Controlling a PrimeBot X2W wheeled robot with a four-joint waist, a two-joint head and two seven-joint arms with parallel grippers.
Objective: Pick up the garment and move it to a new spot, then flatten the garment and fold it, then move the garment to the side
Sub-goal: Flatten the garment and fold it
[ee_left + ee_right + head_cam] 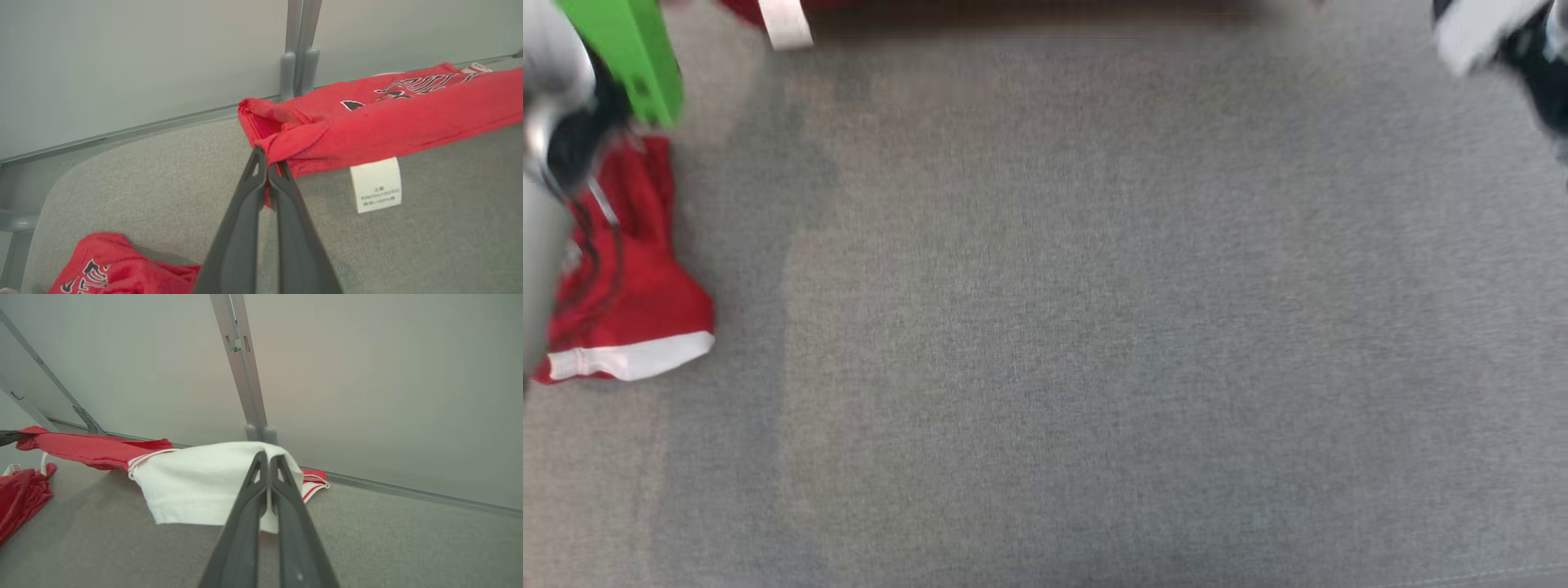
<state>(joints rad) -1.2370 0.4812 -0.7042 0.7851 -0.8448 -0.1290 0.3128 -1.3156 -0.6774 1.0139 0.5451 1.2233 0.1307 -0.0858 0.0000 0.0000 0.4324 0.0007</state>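
The garment point(367, 118) is red with black-and-white lettering, a white panel point(196, 482) and a white care label point(376, 185) hanging from it. It hangs stretched between both grippers, just above the grey table near the back wall. My left gripper point(267, 161) is shut on a bunched red corner. My right gripper point(268, 457) is shut on the top edge of the white panel. In the head view only a red strip point(743, 8) and the label point(786, 24) show at the top edge.
A second red piece with a white band point(629, 286) lies crumpled at the table's left, under my left arm point(564, 131); whether it is a separate garment I cannot tell. The grey cloth table point(1094, 327) spreads wide. A grey wall post point(241, 363) stands behind.
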